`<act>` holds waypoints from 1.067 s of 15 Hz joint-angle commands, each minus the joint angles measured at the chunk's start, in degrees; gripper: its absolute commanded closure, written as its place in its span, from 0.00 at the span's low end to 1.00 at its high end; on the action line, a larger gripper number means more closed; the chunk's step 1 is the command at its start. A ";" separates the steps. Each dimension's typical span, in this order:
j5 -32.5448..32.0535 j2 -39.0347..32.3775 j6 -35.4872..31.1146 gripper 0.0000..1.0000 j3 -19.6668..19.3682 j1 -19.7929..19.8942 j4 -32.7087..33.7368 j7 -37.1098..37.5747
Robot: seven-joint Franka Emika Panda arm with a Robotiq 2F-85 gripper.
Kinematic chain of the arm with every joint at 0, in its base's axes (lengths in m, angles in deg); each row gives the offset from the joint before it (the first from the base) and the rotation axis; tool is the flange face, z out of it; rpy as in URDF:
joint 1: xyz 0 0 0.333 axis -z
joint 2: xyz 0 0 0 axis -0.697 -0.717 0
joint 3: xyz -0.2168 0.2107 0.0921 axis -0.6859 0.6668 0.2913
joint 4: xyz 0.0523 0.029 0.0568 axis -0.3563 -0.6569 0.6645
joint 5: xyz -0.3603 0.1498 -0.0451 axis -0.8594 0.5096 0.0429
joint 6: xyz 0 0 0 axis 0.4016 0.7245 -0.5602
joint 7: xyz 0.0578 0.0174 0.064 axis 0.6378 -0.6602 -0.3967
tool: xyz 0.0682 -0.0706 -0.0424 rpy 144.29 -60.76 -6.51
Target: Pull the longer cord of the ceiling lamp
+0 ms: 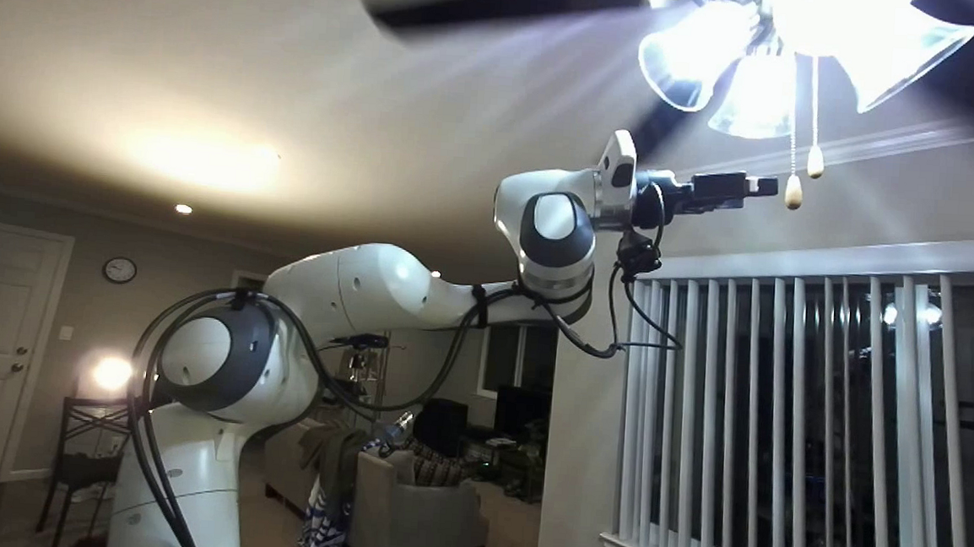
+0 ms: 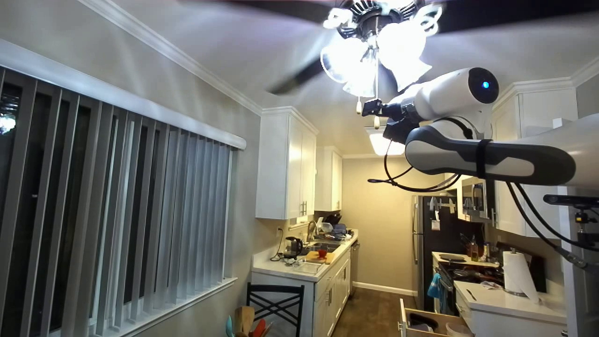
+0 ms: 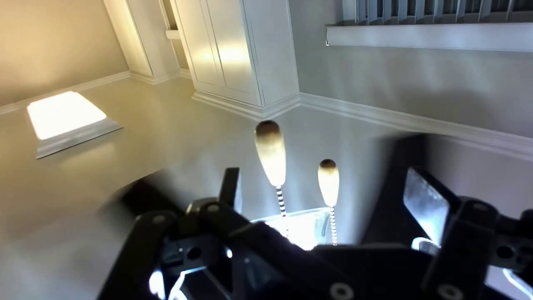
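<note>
Because the wrist view shows both the longer cord (image 3: 281, 202) and the shorter cord (image 3: 333, 225) between the fingers (image 3: 425, 204) of our gripper (image 3: 327, 191), we risk a wrong or double grab if we close now. Jaws stand wide, nothing held. Target is the tan knob (image 3: 271, 154) ending the longer cord: it hangs below the lamp (image 1: 794, 30), just ahead of the fingertips (image 1: 767, 187) in an exterior view. Using the kitchen counter (image 2: 281, 270) as our bench, the knob shows well above it, a little right of its far corner. Depth is our weak spot: we can't tell whether the knob is within reach of the tips or past them. Closing short would likely bat it, set it swinging, maybe tangle it with the shorter cord. Fan blades (image 1: 512, 9) look blurred, so we assume they're turning; draft could sway both cords, and any upward correction takes us toward the glass shades (image 1: 756, 95) and blades. We'd also expect slip: the knob looks smooth and tapered, so an off-centre pinch may slide off on the down-pull. Our call: centre on the knob, get the shorter cord outside the span, confirm depth, then close and pull gently.
</note>
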 commanded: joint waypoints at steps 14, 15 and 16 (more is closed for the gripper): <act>-5.72 1.42 7.95 0.00 2.35 5.70 2.11 1.42; -6.28 1.14 8.25 0.00 2.84 6.22 2.62 1.60; -6.60 1.08 8.46 0.00 3.06 6.47 2.89 1.53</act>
